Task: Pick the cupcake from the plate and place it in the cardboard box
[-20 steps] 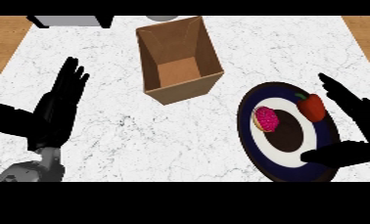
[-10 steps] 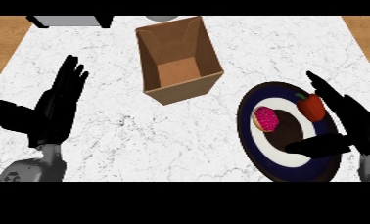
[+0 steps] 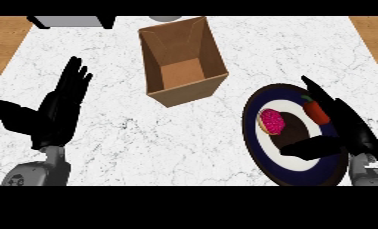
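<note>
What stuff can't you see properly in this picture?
- Head view: the right hand covers part of the plate.
- The red item beside the cupcake is partly hidden by the right hand.
- The grey object at the top edge is cut off.

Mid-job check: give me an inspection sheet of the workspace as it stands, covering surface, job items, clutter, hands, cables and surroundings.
Surface: white marbled counter top, wooden strips at both far corners.
Job's things: pink-frosted cupcake on the dark blue round plate with a white ring; open brown cardboard box stands to the plate's left, apart from it, nothing seen inside.
Clutter: small red fruit-like item on the plate, partly hidden by the right hand.
Hands: black left hand open, resting at the left edge, fingers up; black right hand open over the plate's right side, thumb across the plate's centre, not closed on the cupcake.
Cables: nothing seen.
Surroundings: grey object at the far left edge.
</note>
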